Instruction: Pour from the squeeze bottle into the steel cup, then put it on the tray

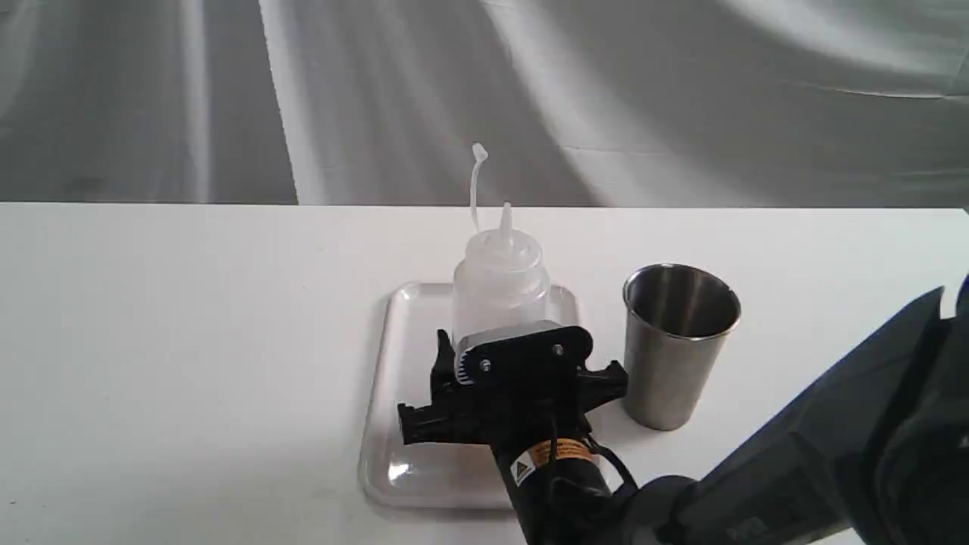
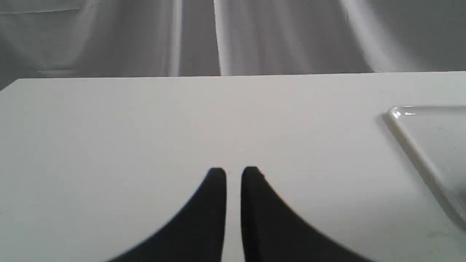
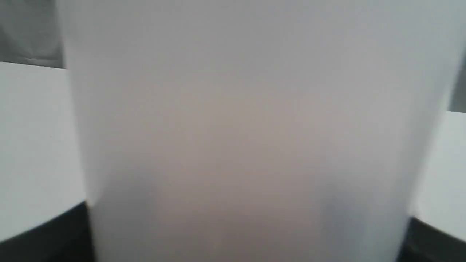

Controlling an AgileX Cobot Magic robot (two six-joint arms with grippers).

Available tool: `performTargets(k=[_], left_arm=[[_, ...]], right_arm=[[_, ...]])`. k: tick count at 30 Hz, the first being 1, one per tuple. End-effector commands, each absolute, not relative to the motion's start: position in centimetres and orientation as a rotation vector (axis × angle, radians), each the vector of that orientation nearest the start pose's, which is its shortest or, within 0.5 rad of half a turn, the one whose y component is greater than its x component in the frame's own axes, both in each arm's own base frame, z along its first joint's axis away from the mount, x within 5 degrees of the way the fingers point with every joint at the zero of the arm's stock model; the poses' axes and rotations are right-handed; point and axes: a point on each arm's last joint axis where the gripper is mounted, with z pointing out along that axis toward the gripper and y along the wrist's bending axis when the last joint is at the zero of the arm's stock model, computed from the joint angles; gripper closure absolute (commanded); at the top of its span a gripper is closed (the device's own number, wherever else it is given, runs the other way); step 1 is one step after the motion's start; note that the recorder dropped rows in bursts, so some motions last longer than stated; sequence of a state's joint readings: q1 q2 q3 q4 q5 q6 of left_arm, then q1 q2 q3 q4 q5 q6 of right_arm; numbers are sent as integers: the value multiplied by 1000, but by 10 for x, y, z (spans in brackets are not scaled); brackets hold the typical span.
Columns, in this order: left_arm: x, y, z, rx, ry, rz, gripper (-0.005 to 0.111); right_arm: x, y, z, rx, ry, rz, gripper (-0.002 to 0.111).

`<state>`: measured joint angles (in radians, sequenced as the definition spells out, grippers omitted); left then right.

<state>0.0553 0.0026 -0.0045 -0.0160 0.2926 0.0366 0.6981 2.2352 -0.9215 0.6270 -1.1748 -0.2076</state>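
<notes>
The squeeze bottle [image 1: 500, 280] stands upright over the tray [image 1: 401, 424], its nozzle pointing up and the tethered tip cap hanging loose above it. My right gripper [image 1: 509, 363] reaches in from the lower right and is shut on the bottle's lower body, hiding its base. In the right wrist view the bottle [image 3: 247, 127] fills the frame, with a dark finger [image 3: 43, 236] pressed against each side. The steel cup [image 1: 677, 344] stands upright on the table just right of the tray. My left gripper [image 2: 233, 173] hovers shut over bare table, left of the tray [image 2: 418, 145] corner.
The white table [image 1: 189, 341] runs back to a grey draped cloth [image 1: 378, 98]. My right arm [image 1: 833, 469] crosses the lower right corner, close to the cup. The left arm does not show in the exterior view.
</notes>
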Motion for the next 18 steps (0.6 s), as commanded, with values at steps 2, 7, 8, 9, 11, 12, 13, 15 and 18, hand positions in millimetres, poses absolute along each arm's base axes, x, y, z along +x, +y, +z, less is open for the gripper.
performTargets(k=[2, 7, 8, 9, 11, 12, 13, 15, 18], left_arm=[[55, 2, 187, -24, 1768, 42, 98], [55, 2, 187, -24, 1768, 42, 98], [55, 2, 187, -24, 1768, 42, 98], [55, 2, 187, -24, 1768, 42, 98], [55, 2, 187, -24, 1768, 42, 98], [55, 2, 187, -24, 1768, 42, 98], [55, 2, 187, -24, 1768, 42, 98], [55, 2, 187, -20, 1768, 45, 98], [55, 2, 187, -20, 1768, 45, 98]], right_arm=[[336, 221, 93, -130, 1589, 124, 108], [347, 232, 95, -157, 1603, 122, 108], [348, 233, 95, -167, 1604, 115, 108], [350, 235, 96, -169, 1599, 114, 108], [352, 236, 96, -165, 1601, 104, 108], [354, 236, 96, -148, 1603, 100, 108], [354, 235, 94, -134, 1609, 93, 108], [354, 234, 91, -126, 1613, 84, 108], [354, 233, 88, -123, 1620, 78, 108]])
